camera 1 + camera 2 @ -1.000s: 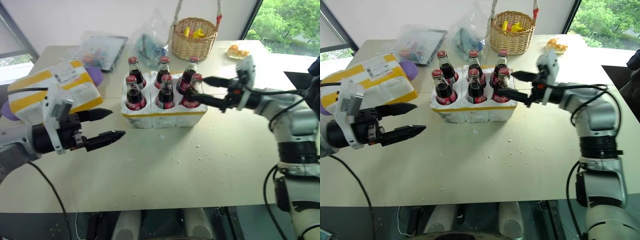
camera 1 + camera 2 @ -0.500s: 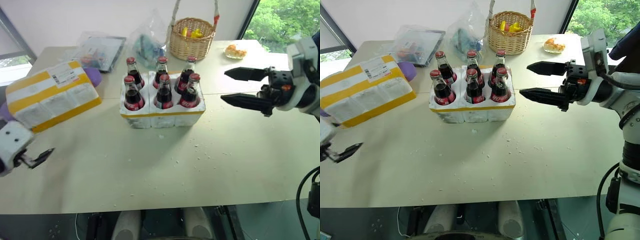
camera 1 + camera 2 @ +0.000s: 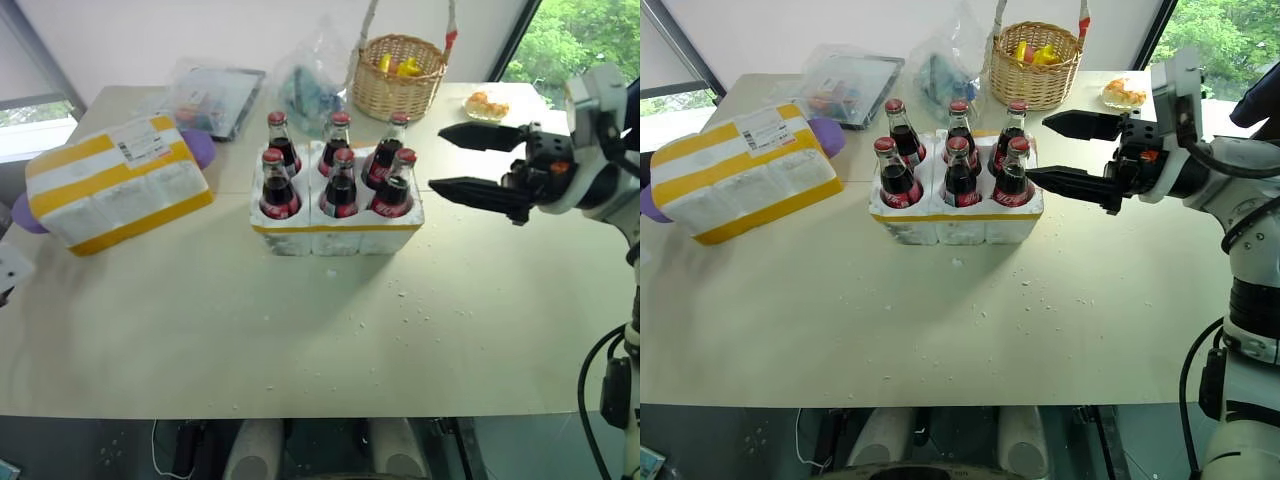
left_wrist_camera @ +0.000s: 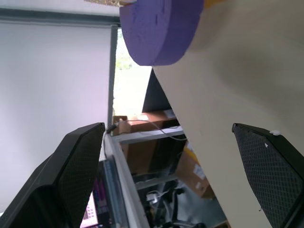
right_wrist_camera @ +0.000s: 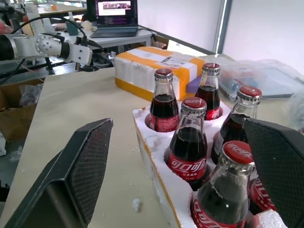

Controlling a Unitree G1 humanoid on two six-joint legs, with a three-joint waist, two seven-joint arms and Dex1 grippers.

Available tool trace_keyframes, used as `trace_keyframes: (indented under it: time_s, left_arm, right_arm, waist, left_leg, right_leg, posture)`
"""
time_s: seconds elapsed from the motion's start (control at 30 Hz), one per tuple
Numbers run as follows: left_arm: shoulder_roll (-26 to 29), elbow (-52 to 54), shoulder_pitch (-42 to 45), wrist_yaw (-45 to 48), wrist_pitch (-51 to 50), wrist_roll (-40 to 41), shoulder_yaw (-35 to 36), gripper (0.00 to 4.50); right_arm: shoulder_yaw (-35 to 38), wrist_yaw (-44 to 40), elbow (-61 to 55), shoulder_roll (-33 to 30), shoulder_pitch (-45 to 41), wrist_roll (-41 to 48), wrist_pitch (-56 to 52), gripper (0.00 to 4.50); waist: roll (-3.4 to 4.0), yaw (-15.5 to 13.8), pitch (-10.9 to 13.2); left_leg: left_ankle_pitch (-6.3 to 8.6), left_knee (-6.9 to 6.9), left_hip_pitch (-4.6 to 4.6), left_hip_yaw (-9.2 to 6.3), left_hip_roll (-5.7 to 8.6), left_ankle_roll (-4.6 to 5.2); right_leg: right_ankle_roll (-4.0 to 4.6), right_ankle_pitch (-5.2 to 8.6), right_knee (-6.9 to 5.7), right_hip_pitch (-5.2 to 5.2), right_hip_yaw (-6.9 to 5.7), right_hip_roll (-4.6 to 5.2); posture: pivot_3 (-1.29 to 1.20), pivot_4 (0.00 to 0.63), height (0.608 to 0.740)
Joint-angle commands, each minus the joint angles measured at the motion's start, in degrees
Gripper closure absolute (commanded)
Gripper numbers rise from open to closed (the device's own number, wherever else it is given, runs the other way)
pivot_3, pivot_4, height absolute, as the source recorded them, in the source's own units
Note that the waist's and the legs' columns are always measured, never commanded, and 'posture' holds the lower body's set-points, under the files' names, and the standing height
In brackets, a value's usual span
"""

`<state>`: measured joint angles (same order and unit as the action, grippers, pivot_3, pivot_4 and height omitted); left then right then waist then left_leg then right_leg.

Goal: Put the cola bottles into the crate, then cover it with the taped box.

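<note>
We see all six cola bottles (image 3: 953, 165) standing upright in the holes of the crate (image 3: 956, 222), two rows of three, on the table (image 3: 940, 320). Our right gripper (image 3: 1058, 152) hangs just beside the crate's right end, level with the bottle necks, its two black fingers spread wide with nothing between them and touching no bottle; the nearest red cap sits just off its lower fingertip. The taped box (image 3: 738, 181) lies tilted on the table well beyond the crate from that gripper, with a purple piece (image 3: 827, 134) showing at its far side. Behind the gripper's fingertips stands a wicker basket (image 3: 1035, 66). Our left gripper (image 4: 166, 156) is out past the table's left edge, fingers parted and empty, with the box's other purple piece (image 4: 159, 26) ahead of it.
</note>
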<state>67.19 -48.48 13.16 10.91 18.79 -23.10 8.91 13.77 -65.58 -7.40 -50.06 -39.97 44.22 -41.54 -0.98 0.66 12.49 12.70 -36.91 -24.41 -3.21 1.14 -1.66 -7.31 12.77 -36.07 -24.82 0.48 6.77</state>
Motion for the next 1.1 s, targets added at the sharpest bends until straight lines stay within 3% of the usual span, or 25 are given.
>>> trace_keyframes:
  time_s: [0.03, 0.3, 0.63, 0.73, 0.83, 1.1]
  left_arm:
    - [0.5, -9.0, 7.9, -7.0, 4.1, -4.9, -5.4, 0.00]
    - [-4.9, -22.1, 22.5, -12.6, 5.3, -9.8, -15.5, 0.00]
    - [-7.1, -26.7, 27.5, -12.9, 2.9, -9.3, -19.0, 0.00]
    - [-7.0, -26.7, 28.4, -12.9, 3.2, -9.5, -19.6, 0.87]
    - [-6.8, -26.7, 29.5, -12.9, 3.2, -9.8, -20.1, 2.35]
    - [-5.9, -26.3, 30.1, -12.6, 4.6, -9.7, -21.0, 2.35]
  right_arm:
    - [2.3, 0.4, -0.5, -1.6, -1.7, 1.6, -0.5, 0.04]
    - [3.2, 0.7, -0.2, -4.2, -2.8, 2.3, -1.5, 0.04]
    - [3.7, 0.7, 0.2, -5.4, -3.3, 2.2, -1.1, 0.04]
    - [4.0, 1.1, -0.1, -5.4, -2.9, 2.3, -1.1, 0.00]
    - [4.3, 1.3, -0.7, -5.1, -2.3, 2.7, -1.3, 0.00]
    - [4.4, 2.2, -1.7, -3.9, -1.1, 3.5, -1.0, 0.00]
  waist:
    - [-0.02, 0.1, 0.0]
    - [-0.06, 0.1, 0.0]
    - [-0.08, 0.1, 0.0]
    - [-0.09, 0.1, 0.0]
    - [-0.09, 0.0, -0.1]
    - [-0.10, 0.1, -0.1]
  left_leg:
    - [0.00, -0.01, 0.00, 0.01, 0.00, 0.00]
    - [-0.01, -0.11, 0.02, 0.04, 0.01, 0.01]
    - [-0.01, -0.12, 0.01, 0.03, 0.01, 0.01]
    - [-0.01, -0.13, 0.01, 0.03, 0.01, 0.00]
    - [-0.01, -0.15, 0.01, 0.03, 0.01, 0.00]
    - [-0.01, -0.16, 0.01, 0.03, 0.01, 0.00]
  right_leg:
    - [-0.02, -0.01, -0.02, 0.00, 0.00, -0.01]
    - [-0.14, -0.08, -0.10, 0.03, 0.00, -0.02]
    - [-0.15, -0.08, -0.11, 0.03, 0.00, -0.02]
    - [-0.15, -0.08, -0.11, 0.03, 0.00, -0.02]
    - [-0.16, -0.09, -0.11, 0.05, 0.00, -0.02]
    - [-0.17, -0.10, -0.11, 0.06, 0.01, -0.02]
  posture:
    - [0.00, 0.150, 0.737]
    - [0.00, 0.150, 0.737]
    - [0.00, 0.150, 0.737]
    - [0.00, 0.150, 0.737]
    - [0.00, 0.150, 0.737]
    - [0.00, 0.150, 0.737]
